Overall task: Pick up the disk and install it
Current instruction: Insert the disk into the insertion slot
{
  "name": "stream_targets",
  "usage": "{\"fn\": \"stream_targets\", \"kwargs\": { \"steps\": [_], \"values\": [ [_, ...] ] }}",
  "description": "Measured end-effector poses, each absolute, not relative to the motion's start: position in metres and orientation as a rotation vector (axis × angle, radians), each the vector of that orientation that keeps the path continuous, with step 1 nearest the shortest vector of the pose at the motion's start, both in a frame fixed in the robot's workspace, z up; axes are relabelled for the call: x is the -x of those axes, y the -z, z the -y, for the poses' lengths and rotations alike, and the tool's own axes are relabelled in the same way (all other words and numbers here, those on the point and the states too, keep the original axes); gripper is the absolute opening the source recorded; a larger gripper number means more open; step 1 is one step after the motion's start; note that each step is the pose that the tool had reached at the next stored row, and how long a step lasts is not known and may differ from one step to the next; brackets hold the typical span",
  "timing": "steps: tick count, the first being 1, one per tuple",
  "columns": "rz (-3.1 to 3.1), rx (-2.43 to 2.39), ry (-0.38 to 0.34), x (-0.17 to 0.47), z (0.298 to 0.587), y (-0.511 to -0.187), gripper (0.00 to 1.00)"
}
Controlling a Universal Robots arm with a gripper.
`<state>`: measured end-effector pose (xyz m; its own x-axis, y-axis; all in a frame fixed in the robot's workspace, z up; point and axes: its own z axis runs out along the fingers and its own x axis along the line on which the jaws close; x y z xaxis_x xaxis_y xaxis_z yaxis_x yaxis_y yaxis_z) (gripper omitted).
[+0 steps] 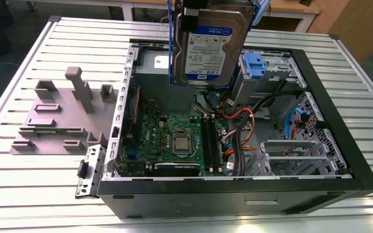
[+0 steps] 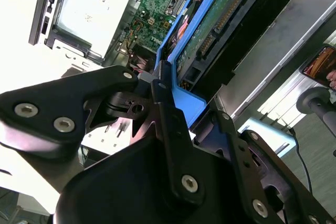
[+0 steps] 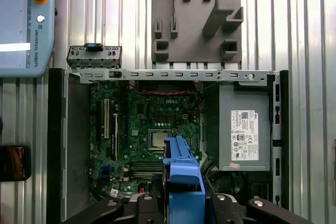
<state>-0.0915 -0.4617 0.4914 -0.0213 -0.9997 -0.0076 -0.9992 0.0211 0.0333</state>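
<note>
Pick-up done: disk (image 1: 211, 46) hangs on edge at 12 o'clock in the exterior view, tool (image 2: 167, 85) pinching its blue rail, above the open case (image 1: 342, 145); not yet seated.

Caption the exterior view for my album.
The disk hangs upright over the open computer case on a ribbed metal table.

Open computer case (image 1: 238, 194) on slatted table (image 1: 31, 194), grey fixture plate (image 1: 50, 121) beside
</note>
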Motion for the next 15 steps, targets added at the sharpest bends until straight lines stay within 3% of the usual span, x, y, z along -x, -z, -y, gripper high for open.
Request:
{"fn": "stream_targets", "kwargs": {
  "steps": [15],
  "values": [
    [2.231, -2.185, 0.044, 0.0915, 0.4662, -0.4913, 0.36]
  ]
}}
